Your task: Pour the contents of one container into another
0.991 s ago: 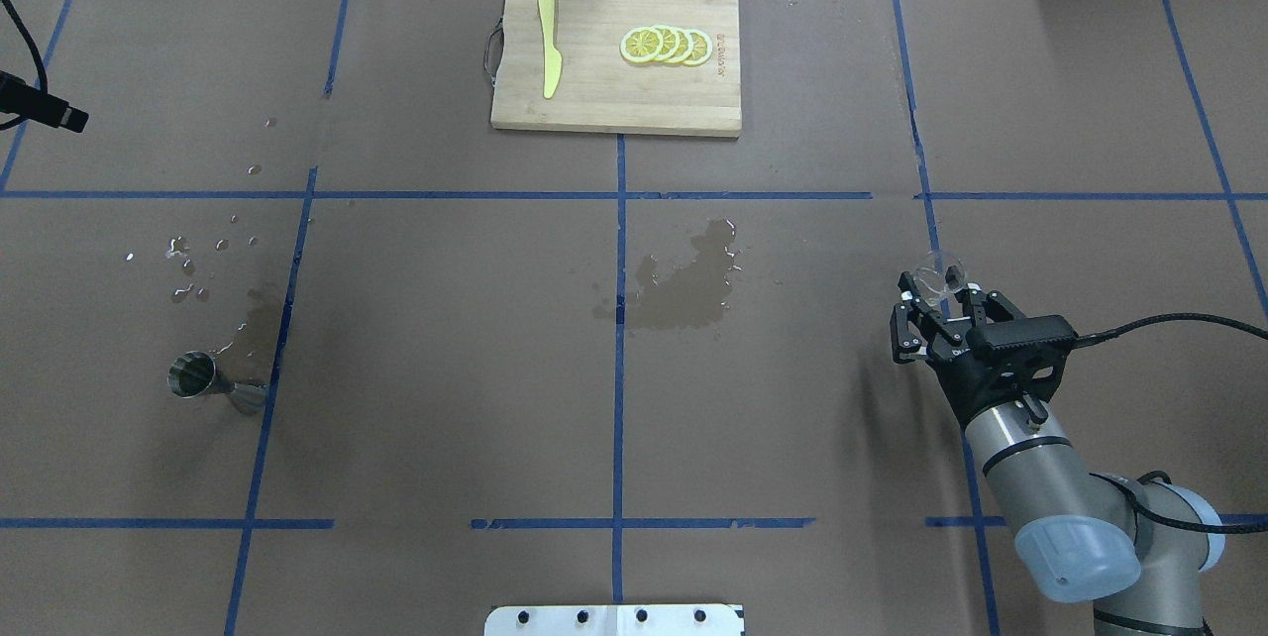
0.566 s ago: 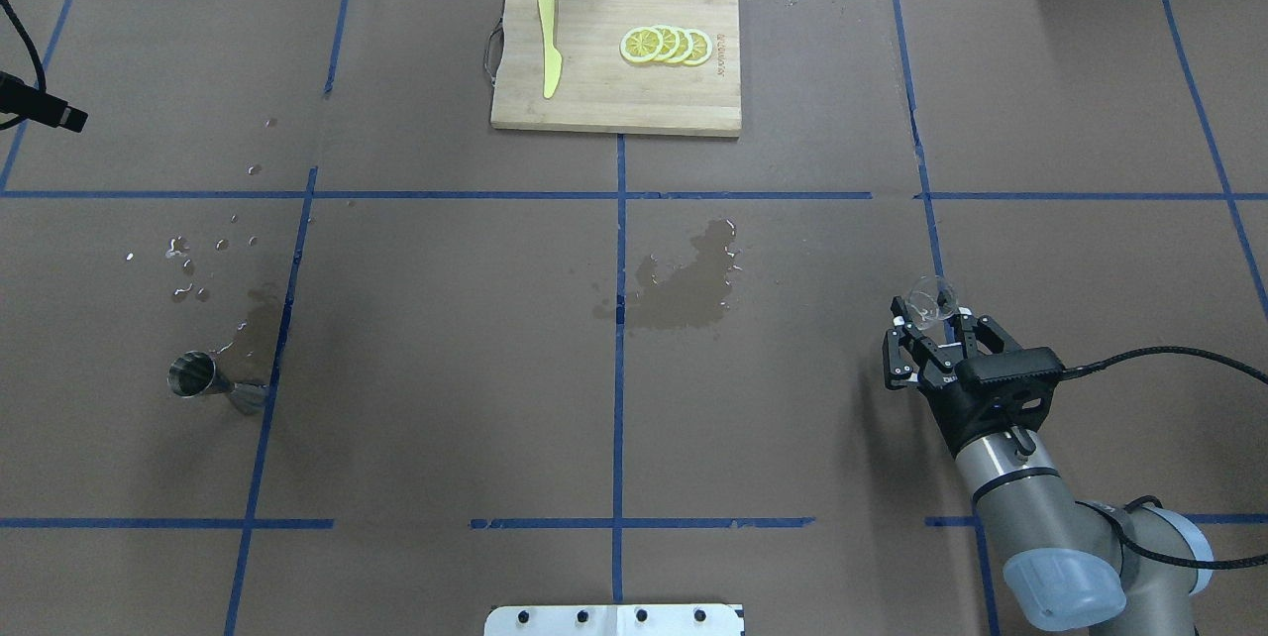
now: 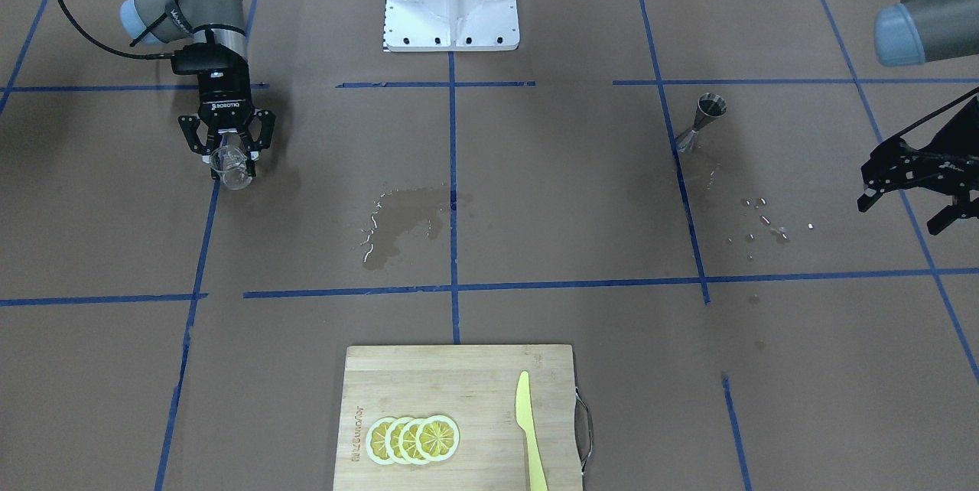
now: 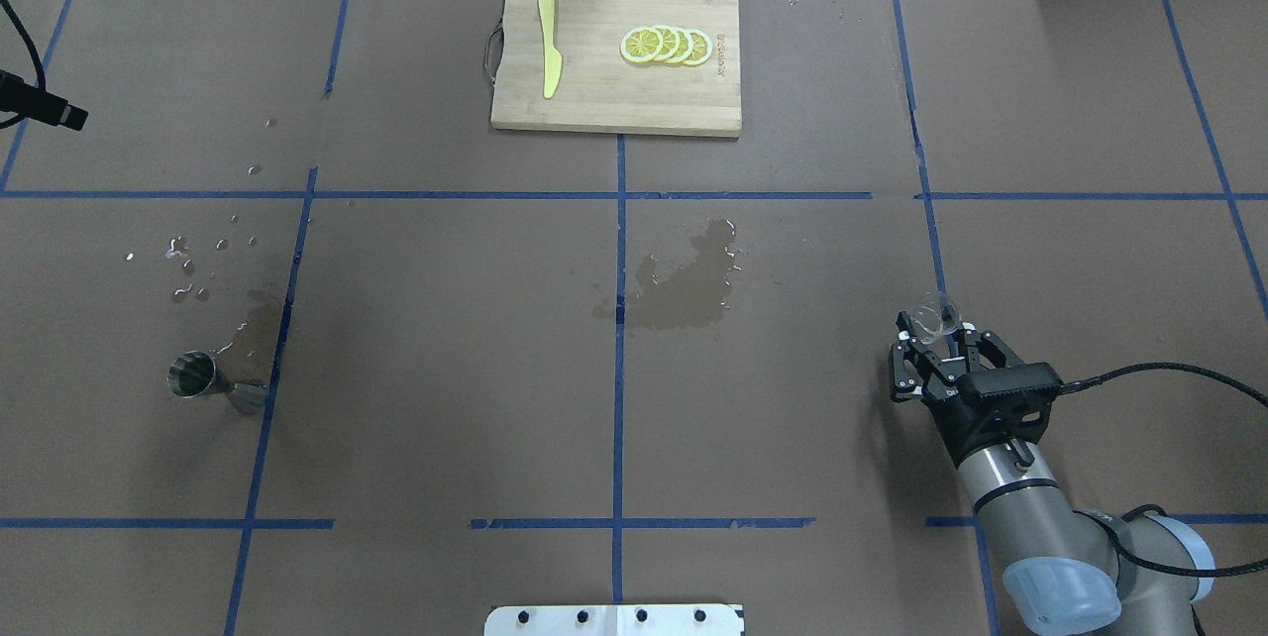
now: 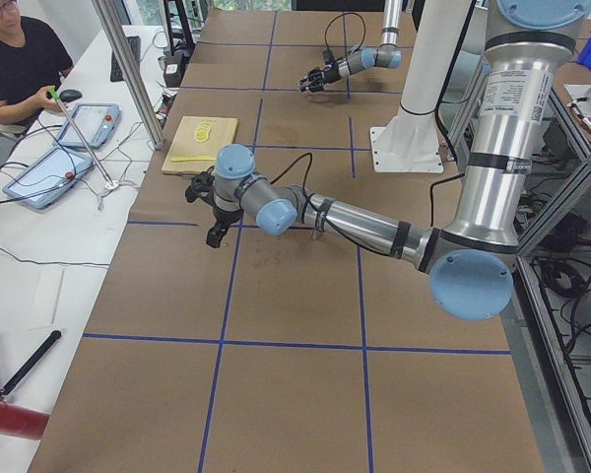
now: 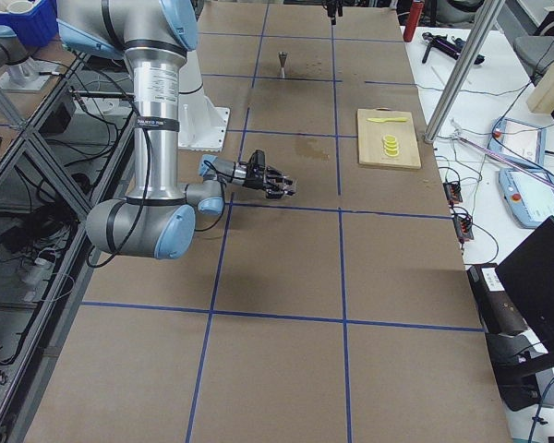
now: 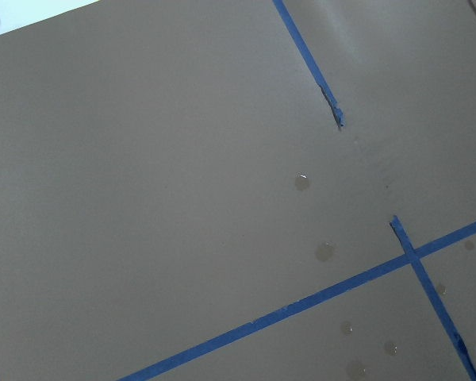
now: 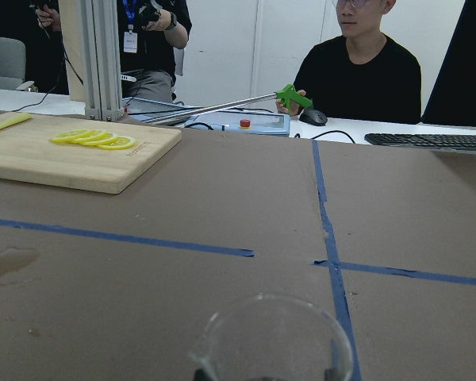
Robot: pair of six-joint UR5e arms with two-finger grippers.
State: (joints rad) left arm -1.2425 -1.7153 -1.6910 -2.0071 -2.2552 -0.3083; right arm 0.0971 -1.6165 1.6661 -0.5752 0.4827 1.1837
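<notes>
My right gripper is shut on a clear glass cup at the table's right side, holding it low over the brown paper. The same glass cup sits between the right gripper fingers in the front view, and its rim fills the bottom of the right wrist view. A steel jigger stands on the left side, also visible as the jigger near a blue tape line. My left gripper hangs open and holds nothing, well to the outside of the jigger.
A wooden cutting board with lemon slices and a yellow knife lies at the far middle. A wet patch darkens the centre, and droplets lie beyond the jigger. People sit past the far edge.
My right gripper has drawn back toward the robot's base with the glass cup in it. The jigger and the left arm have stayed put.
</notes>
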